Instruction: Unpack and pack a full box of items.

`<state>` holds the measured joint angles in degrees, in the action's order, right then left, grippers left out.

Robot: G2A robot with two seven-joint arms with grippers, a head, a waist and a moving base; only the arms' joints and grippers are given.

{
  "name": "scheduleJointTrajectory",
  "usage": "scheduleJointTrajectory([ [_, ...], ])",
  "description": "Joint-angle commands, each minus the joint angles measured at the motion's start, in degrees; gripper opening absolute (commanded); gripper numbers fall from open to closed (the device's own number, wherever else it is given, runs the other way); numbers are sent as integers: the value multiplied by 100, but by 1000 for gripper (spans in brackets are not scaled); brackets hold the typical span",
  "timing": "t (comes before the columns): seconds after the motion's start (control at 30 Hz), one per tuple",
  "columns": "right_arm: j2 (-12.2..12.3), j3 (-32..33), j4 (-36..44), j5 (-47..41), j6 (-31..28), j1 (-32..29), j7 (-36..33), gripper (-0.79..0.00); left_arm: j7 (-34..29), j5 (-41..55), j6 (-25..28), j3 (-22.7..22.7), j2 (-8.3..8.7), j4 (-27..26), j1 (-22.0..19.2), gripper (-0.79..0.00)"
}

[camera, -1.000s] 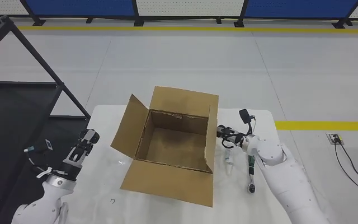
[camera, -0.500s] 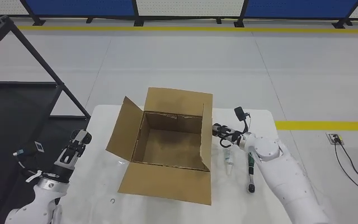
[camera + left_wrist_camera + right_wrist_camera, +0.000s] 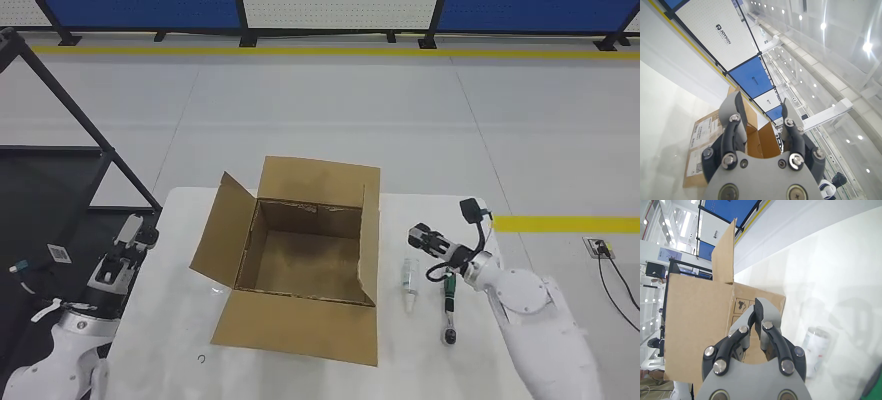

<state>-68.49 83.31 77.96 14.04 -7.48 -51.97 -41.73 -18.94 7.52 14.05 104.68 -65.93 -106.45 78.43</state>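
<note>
The open cardboard box point(image 3: 300, 335) stands on the tabletop point(image 3: 420, 350), with white shipping labels point(image 3: 702, 130) on one side and handling symbols point(image 3: 741, 306) on another. The left fingers point(image 3: 738, 108) are spread wide, empty; the right fingers point(image 3: 768, 311) are pressed together, empty, near a small bottle point(image 3: 409, 283).

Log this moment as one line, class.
cardboard box: open | left gripper: open, left of box | right gripper: shut, empty, right of box | bottle, green-handled tool: beside right gripper
</note>
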Motion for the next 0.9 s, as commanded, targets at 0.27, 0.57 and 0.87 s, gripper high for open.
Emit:
scheduleJointTrajectory([
  [0.27,154,767,2149,223,742,-1426,-200,0,-14,5,-4,-15,0,-7,-6,0],
  [0.57,154,767,2149,223,742,-1426,-200,0,-14,5,-4,-15,0,-7,-6,0],
  [0.87,222,1046,2532,500,320,-1657,-166,0,57,-144,-5,57,3,-77,137,0],
])
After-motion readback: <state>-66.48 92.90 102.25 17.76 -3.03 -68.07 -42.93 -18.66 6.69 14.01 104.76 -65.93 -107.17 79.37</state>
